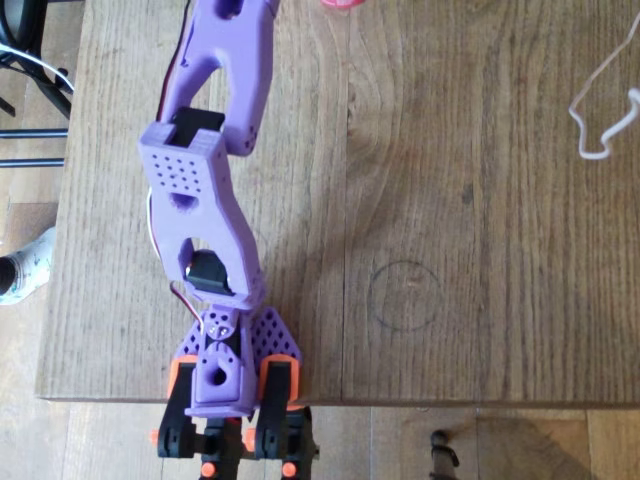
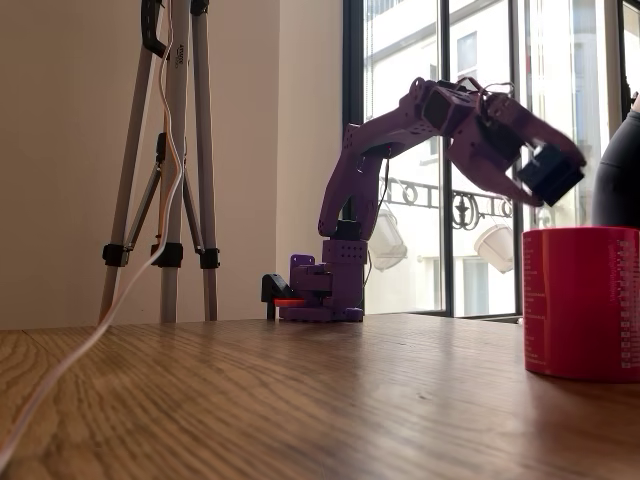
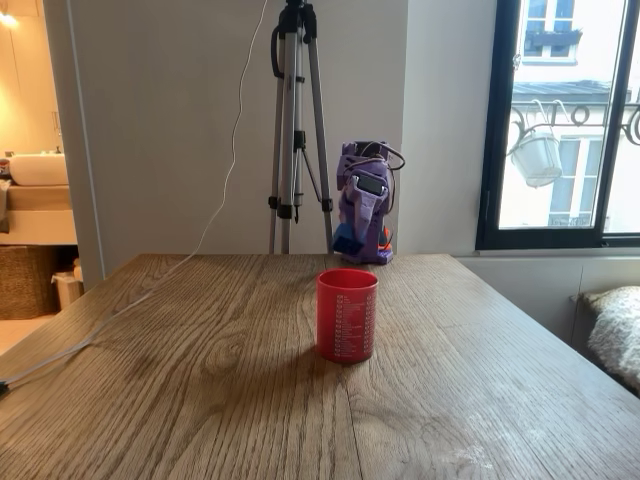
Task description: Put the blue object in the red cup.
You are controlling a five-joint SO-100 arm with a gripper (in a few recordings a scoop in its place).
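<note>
Red cup point(image 2: 582, 300): standing upright on the wooden table point(image 1: 480, 250), nearest the lens at the right of a fixed view. It is sitting near the middle of the tabletop in the other fixed view, and only its rim is peeking in at the top edge of the overhead view.
Purple arm point(image 1: 215, 180): rising from its base at the table's bottom edge in the overhead view and reaching up the left half of the tabletop towards the cup.
Gripper point(image 2: 548, 170): hanging in the air, higher than the cup's rim and a little to its left in a fixed view, blurred against the bright window point(image 3: 565, 120).
Fingers: appearing to be closed on a small blue piece, though blur is hiding the contact itself.
Blue object point(image 3: 344, 240): showing as a bright blue patch at the arm's low front end, off the table and behind the cup.
Edges: the arm's base is sitting right at one table edge, and the cup is standing well in from every edge in the fixed view from the front.
Open room: bare wood is lying all round the cup, and the right half of the overhead view is carrying a faint ring mark point(image 1: 405, 295) and a white cable point(image 1: 600, 120).
Tripod point(image 3: 295, 130): standing behind the table, just left of the arm.
Count: one cup, one blue object, one arm, one tripod, one white cable.
</note>
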